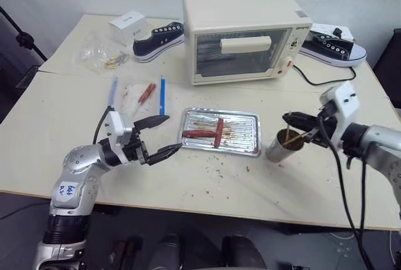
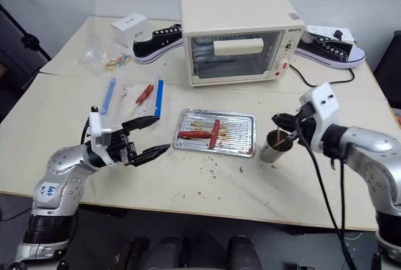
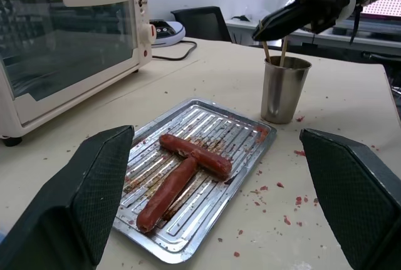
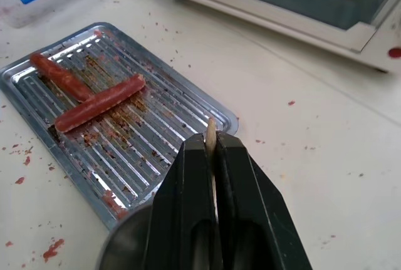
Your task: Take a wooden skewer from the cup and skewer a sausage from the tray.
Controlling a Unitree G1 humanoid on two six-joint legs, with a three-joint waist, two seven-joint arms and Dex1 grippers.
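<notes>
At lower left, the left pincer (image 1: 161,135) hung spread wide beside the tray (image 1: 249,121), where two crossed sausages (image 1: 210,133) lay at centre. At right, the right pincer (image 4: 212,152) pinched a wooden skewer (image 4: 211,133) above the cup (image 1: 283,146).

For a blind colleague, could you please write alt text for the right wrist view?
The right gripper is shut on a wooden skewer, whose tip pokes out between the fingers, right above the rim of the cup. Beyond it, on the pale table, the tray holds two sausages in a T shape, and the toaster oven stands further back.
</notes>
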